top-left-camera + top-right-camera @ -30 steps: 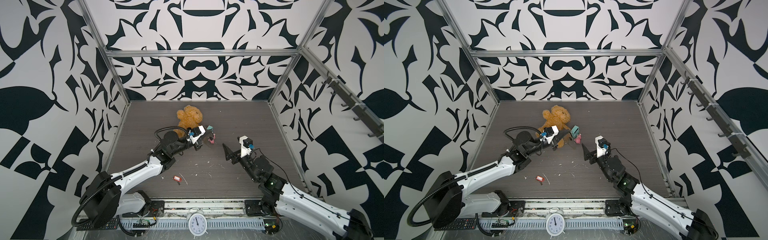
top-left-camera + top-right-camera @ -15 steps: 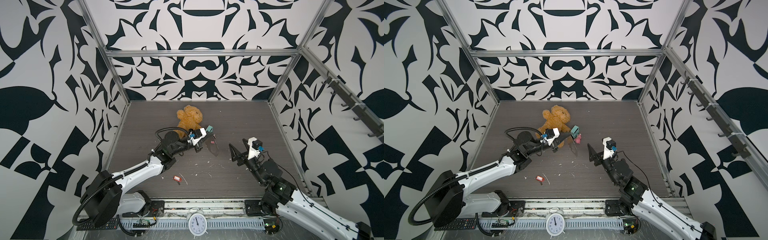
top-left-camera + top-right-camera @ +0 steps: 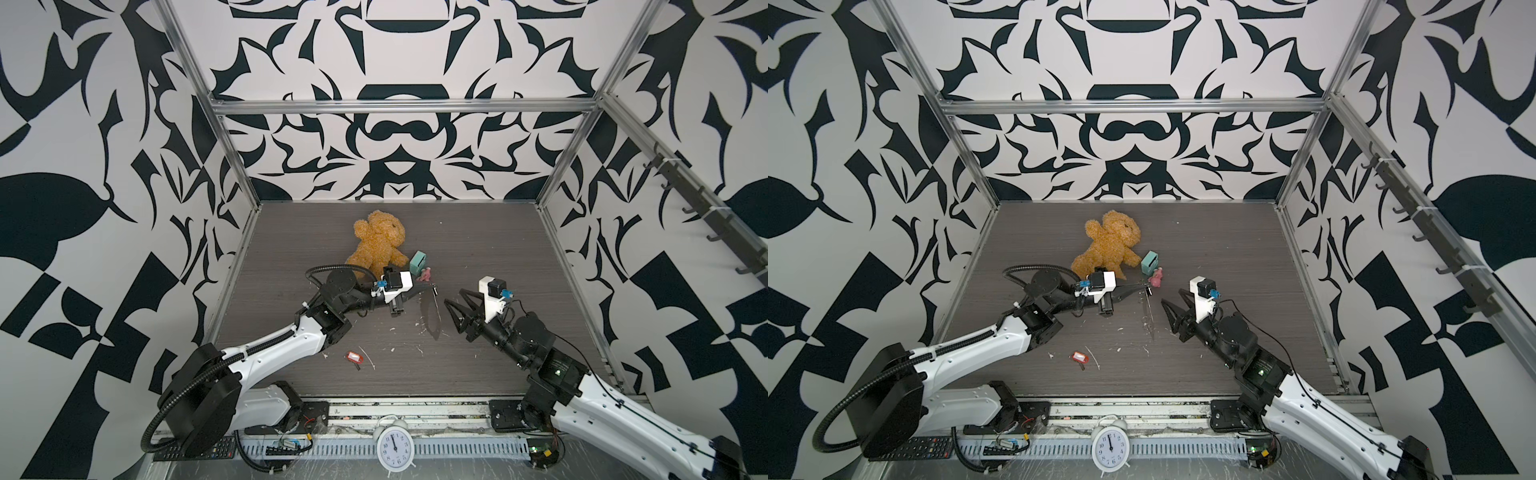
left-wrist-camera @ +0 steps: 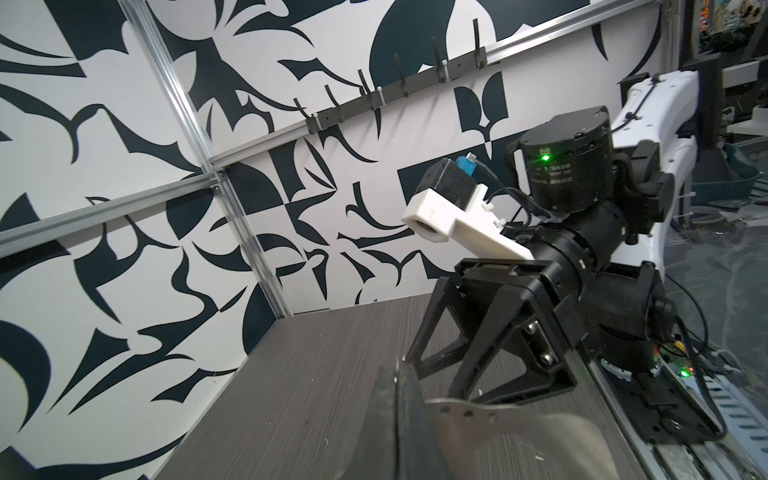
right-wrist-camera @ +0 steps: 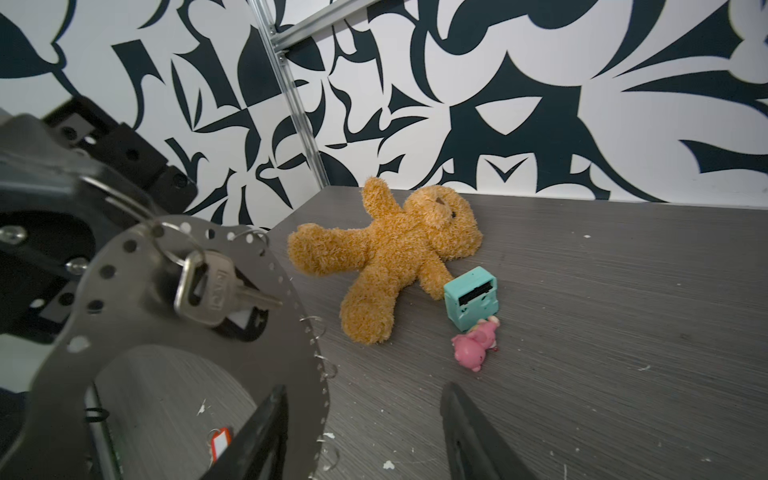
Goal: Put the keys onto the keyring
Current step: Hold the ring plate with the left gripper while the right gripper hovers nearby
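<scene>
My left gripper [image 3: 428, 289] is shut on a grey curved strap [image 5: 133, 307] with dotted edges, which hangs edge-on [image 3: 433, 311] in both top views. Small silver keyrings [image 5: 318, 328] line its edge. A silver key [image 5: 208, 291] hangs from one ring, with a dark piece behind it that I cannot make out. The red tag [image 3: 354, 356] lies on the table near the front, apart from both arms. My right gripper [image 3: 451, 315] is open and empty, just right of the strap. In the right wrist view the strap's edge shows beside one of its fingers [image 5: 266, 424].
A brown teddy bear [image 3: 380, 243], a teal box [image 3: 417, 262] and a pink toy [image 3: 424, 274] lie behind the grippers. White scraps dot the table. An alarm clock [image 3: 394, 442] and a remote control [image 3: 930, 446] sit on the front rail.
The right gripper drew back to the right, then returned toward the strap with its jaws narrower. The strap now hangs in plain sight from the left gripper, which stayed shut.
</scene>
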{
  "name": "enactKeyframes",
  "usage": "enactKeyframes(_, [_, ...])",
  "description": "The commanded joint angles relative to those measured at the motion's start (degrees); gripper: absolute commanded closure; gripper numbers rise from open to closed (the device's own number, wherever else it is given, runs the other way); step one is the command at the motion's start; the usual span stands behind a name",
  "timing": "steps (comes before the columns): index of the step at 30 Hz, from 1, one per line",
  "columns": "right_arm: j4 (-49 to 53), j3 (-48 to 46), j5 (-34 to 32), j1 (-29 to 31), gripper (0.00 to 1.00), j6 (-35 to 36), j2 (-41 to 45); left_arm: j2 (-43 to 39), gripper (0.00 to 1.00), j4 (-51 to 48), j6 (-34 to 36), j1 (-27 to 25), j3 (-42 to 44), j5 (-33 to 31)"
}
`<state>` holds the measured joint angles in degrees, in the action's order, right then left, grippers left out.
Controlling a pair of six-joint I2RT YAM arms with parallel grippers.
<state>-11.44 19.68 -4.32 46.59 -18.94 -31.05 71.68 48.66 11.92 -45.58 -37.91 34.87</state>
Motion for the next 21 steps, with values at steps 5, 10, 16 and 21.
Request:
enactKeyframes(5, [-4.46, -1.27, 5.43, 0.0, 0.38, -2.88, 7.03, 3.44, 1.0, 4.45, 0.58, -0.38, -1.47, 2.21])
enactKeyframes(10, [-3.76, -1.27, 6.65, 0.02, 0.37, -1.65, 8.52, 4.43, 1.0, 5.29, 0.65, -0.44, -1.73, 2.69])
enactKeyframes(16, [-4.99, -1.86, 6.88, -0.07, 0.5, -1.69, 6.03, 5.47, 1.0, 5.52, -0.14, -0.77, -2.44, 3.65])
enactKeyframes(21, [-4.33, -1.43, 6.32, 0.03, 0.49, -0.53, 5.45, 5.95, 1.0, 6.42, 0.03, -1.0, -2.52, 3.98])
